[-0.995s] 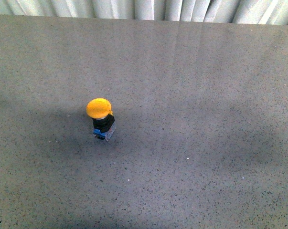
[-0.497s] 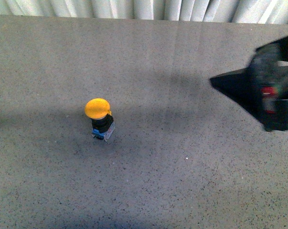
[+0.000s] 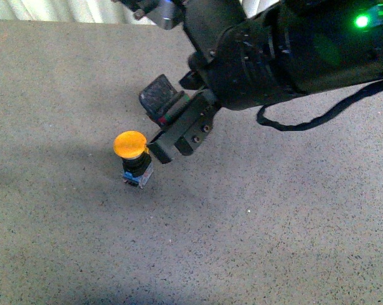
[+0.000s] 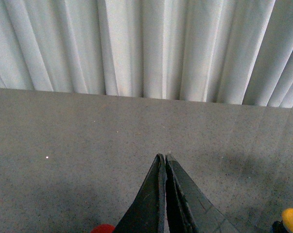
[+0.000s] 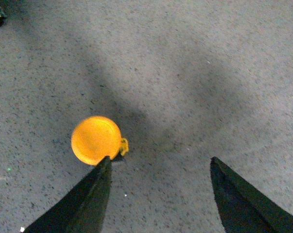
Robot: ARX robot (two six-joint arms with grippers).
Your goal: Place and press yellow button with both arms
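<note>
— Where is the yellow button (image 3: 130,145)?
— Standing upright on the grey desk (image 3: 274,222), well in from its far edge.
— And the arms?
— The right tool (image 5: 160,160) is spread wide and empty. One finger sits beside the cap, perhaps touching it. The left tool (image 4: 164,158) is clenched on nothing.

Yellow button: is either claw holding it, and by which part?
Nothing is held. The yellow button stands free; the right gripper is open beside it, the left gripper shut empty.

Only a sliver of the yellow button (image 4: 292,219) at the left wrist view's edge, its base out of frame.
</note>
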